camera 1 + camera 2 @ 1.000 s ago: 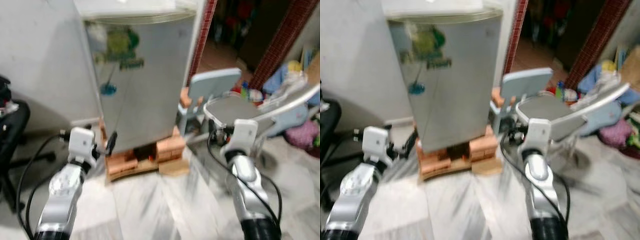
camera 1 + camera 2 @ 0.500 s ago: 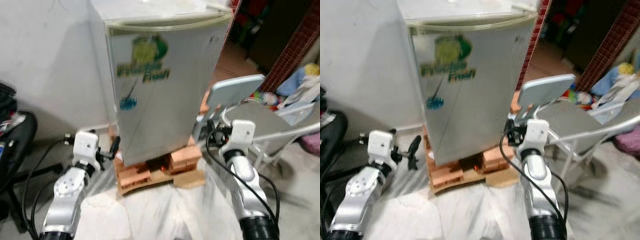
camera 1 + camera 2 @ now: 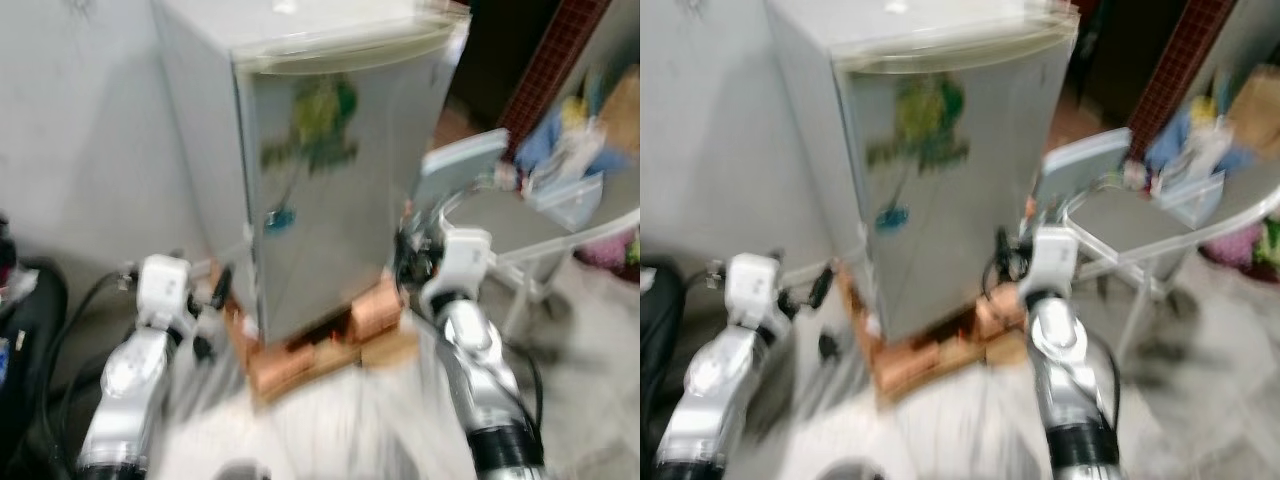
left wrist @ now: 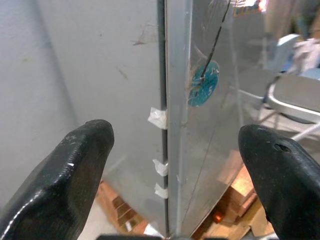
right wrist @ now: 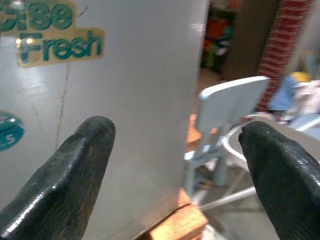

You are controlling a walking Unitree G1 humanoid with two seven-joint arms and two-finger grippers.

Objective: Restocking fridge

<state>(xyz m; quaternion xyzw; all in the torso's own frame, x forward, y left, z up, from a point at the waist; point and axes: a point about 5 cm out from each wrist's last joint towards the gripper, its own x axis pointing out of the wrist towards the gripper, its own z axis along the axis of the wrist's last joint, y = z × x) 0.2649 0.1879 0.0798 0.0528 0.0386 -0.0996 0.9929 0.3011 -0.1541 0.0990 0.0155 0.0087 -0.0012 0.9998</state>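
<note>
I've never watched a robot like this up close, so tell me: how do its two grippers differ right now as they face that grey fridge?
The left gripper faces the fridge at the seam along its door's edge, near the round blue sticker. The right gripper faces the door's other edge, by the "Fresh" label, with a pale blue chair beyond. Both are open, empty, and touch nothing.
</note>
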